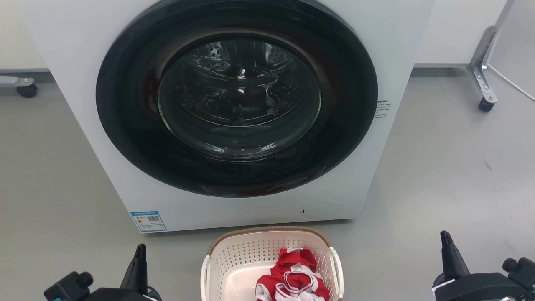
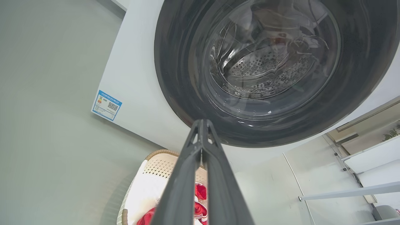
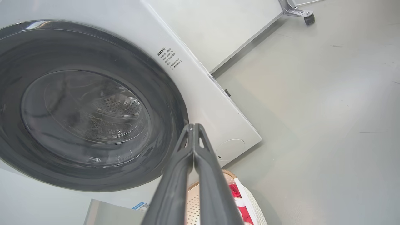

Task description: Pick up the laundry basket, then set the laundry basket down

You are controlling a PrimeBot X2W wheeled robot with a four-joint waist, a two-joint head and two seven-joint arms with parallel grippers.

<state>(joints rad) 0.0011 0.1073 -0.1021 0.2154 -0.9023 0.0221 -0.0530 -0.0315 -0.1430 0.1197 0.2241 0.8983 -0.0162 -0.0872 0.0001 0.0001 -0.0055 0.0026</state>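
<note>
**A:** How do the two grippers stand?

**B:** The left gripper (image 2: 201,123) has its two dark fingers pressed together up to the tips, with nothing between them. The right gripper (image 3: 193,126) is the same: fingers closed on each other, holding nothing. In the head view they sit at the lower left and lower right, both pointing up toward the machine.

**A:** And the laundry basket?

**B:** The laundry basket (image 1: 246,251) stands on the grey floor (image 1: 451,167) between the two grippers, apart from both. Its brown rim is just in front of the bottom edge of the washing machine (image 1: 83,62); I cannot tell if they touch. A white handle shows on each side.

**A:** Is something inside?

**B:** Yes, a red and white cloth (image 1: 294,271) lies crumpled in it, toward the robot's right.

**A:** What is around?

**B:** The machine's round dark door (image 1: 236,96) is shut, with the steel drum visible behind the glass. A blue label (image 1: 148,220) sits at the lower left corner of its front. Further right, a metal frame (image 1: 477,71) on a small wheel stands on the floor.
</note>
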